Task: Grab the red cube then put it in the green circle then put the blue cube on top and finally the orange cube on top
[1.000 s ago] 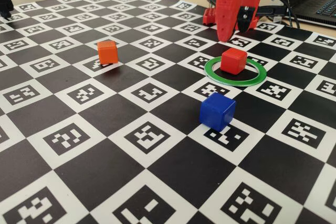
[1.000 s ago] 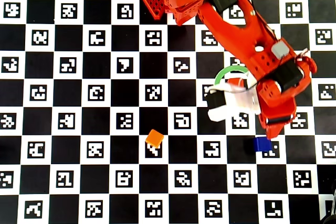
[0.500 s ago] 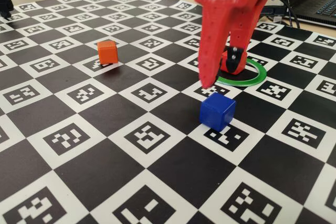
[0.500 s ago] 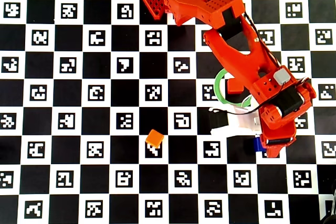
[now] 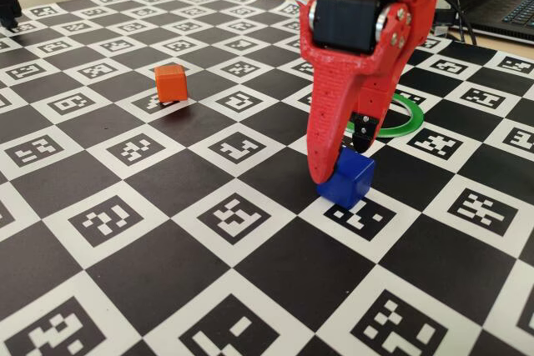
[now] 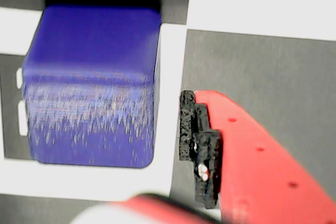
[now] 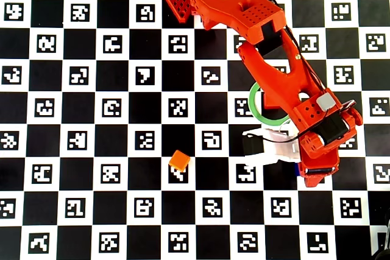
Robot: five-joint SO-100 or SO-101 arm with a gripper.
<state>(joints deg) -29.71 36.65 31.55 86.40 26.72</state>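
Tool (image 5: 342, 158) straddles the blue cube (image 5: 349, 183) (jaws apart).

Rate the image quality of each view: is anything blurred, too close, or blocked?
Wrist view: very close and soft; the blue cube fills the left side, its near face streaked with glare. Fixed view: sharp and evenly lit, though the claw hides part of the green ring. Overhead view: crisp, bright, but the arm covers the blue cube almost completely.
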